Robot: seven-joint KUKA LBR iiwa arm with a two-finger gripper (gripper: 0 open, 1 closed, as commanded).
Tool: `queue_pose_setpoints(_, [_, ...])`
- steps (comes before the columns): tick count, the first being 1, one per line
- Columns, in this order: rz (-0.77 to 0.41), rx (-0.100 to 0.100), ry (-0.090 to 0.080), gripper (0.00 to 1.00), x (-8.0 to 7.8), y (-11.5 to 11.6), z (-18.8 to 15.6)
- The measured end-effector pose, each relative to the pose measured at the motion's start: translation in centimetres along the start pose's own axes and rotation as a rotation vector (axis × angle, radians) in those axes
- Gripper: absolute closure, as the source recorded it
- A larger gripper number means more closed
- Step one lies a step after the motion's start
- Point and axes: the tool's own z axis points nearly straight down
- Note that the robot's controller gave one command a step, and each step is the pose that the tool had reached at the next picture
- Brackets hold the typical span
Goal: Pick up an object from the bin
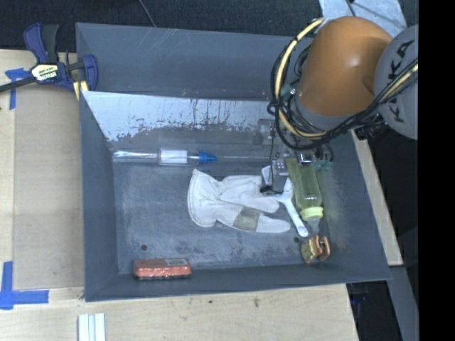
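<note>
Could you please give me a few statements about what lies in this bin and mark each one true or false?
1. A white glove lies near the middle of the bin. True.
2. The reddish-brown bar lies against the back wall. False: it lies at the front left of the floor.
3. A clear tube with a blue cap lies along the back of the floor. True.
4. The pale green bottle is on the left side. False: it lies on the right side, under the arm.
5. The pincer is at the glove's right end. True.
</note>
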Motion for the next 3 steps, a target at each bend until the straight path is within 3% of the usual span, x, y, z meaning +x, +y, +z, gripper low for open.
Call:
queue_pose_setpoints(1, [-0.054, 0.0, -0.007, 0.0, -0.8, 0.9, 4.7])
queue_pose_setpoints(2, [-0.1, 0.0, -0.003, 0.0, -0.1, 1.8, 10.8])
queue_pose_setpoints(3, [0.042, -0.001, 0.001, 1.0, -1.0, 2.7, 14.7])
